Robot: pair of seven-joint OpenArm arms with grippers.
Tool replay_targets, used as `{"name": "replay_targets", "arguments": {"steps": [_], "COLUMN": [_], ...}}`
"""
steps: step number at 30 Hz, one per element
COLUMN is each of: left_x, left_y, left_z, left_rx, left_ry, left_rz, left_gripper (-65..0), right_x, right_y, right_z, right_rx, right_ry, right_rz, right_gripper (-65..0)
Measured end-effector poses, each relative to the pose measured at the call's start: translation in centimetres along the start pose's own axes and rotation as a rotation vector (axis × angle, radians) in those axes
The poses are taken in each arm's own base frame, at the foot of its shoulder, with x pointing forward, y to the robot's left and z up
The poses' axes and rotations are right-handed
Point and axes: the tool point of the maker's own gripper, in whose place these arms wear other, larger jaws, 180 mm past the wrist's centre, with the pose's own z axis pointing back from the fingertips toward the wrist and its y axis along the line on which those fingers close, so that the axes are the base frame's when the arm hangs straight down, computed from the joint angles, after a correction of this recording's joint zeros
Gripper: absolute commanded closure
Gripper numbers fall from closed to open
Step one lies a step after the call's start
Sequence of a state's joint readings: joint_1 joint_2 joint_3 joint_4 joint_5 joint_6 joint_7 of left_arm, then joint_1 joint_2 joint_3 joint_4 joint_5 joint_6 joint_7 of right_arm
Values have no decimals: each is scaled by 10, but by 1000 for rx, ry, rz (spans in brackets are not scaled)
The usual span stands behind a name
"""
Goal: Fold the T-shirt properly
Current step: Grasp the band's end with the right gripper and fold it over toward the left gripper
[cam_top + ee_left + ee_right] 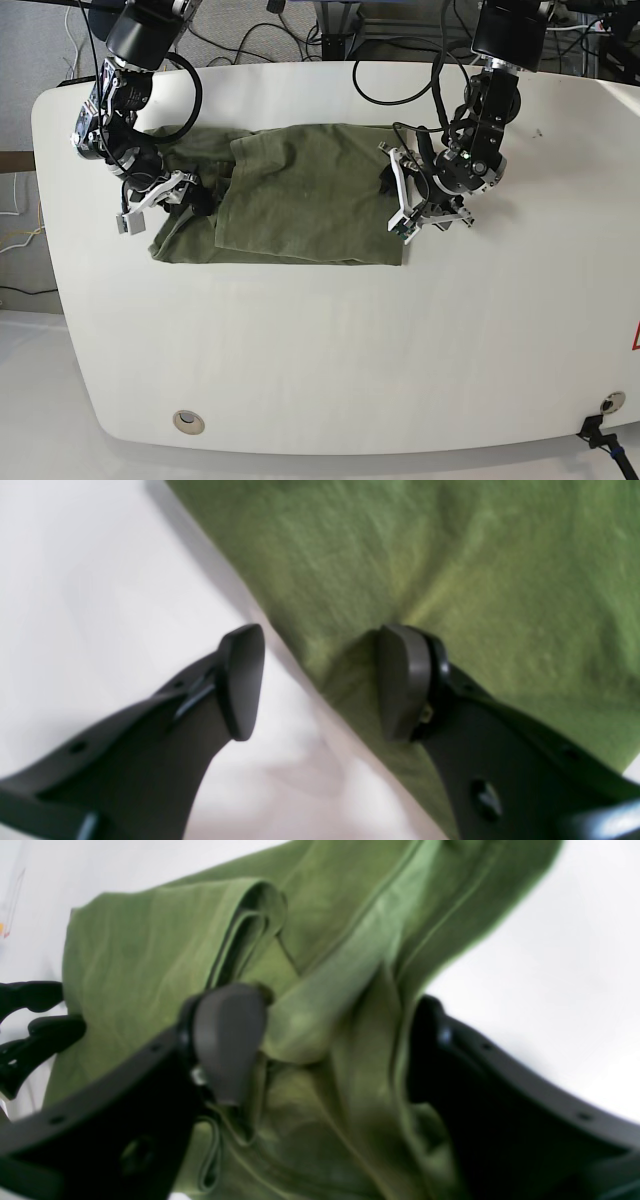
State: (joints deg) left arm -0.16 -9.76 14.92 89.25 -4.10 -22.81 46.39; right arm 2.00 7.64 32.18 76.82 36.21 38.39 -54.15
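The green shirt point(300, 195) lies on the white surface point(330, 360). The left claw point(320, 680) is spread wide over the shirt's edge. The right claw point(330, 1040) is spread too, with bunched cloth between its fingers.

The T-shirt point(300, 205) is plain olive green with no print, lighter yellow-green where folds catch the light and darker in the creases. The tabletop point(330, 350) is plain white. Both grippers' fingers point(242, 680) are matte dark grey to black, and the arms carry white parts beside black cables point(400, 85).
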Motion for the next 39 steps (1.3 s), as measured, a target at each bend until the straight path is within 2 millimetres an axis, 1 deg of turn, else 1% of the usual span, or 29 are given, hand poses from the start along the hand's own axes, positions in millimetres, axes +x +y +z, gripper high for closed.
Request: {"name": "replay_targets", "arguments": {"steps": [1,4,7,10,12,14,15,17,18,22,24,28,29,32,34,39], "left_x": [0,0,0,0,0,0,0,0,0,0,1,0,0,0,0,0], "left_y": [0,0,0,0,-1,-1,-1,-1,-1,-1,-2,-2,-2,-2,-2,-2], "left_z": [0,0,0,0,0,0,0,0,0,0,-1,-1,-1,-1,-1,-1], "left_rx": [0,0,0,0,0,-1,0,-1,0,-1,-2,-2,-2,-2,-2,-2], "left_ry": [1,1,1,0,1,0,1,2,2,0,0,1,1,1,1,1], "left_rz": [0,0,0,0,-2,-2,-2,-2,-2,-1,-3,-3,-3,-3,-3,-4], "left_gripper": [-333,-333,-333,-333,-333,-333,-333,-333,-333,-333,-333,-333,-333,-333,-333,-333], "right_x": [-1,-6,-6,9,22,34,37,32,29,23,18,19,19,8,0,-5], "right_y": [0,-3,-2,12,27,49,59,70,78,131,150,169,177,203,212,233], "right_z": [0,0,4,16,24,31,32,32,29,10,2,-6,-10,-23,-30,-45], "right_rx": [0,-13,-29,-40,-67,-47,-37,-31,-22,106,152,189,204,276,296,354], "right_ry": [0,23,37,27,-8,-55,-68,-38,-27,-16,-12,-7,-7,19,47,83], "right_rz": [-3,-5,17,101,114,158,167,173,187,244,233,237,233,215,202,222], "right_gripper": [-240,0,0,0,0,0,0,0,0,0,0,0,0,0,0,0]}}
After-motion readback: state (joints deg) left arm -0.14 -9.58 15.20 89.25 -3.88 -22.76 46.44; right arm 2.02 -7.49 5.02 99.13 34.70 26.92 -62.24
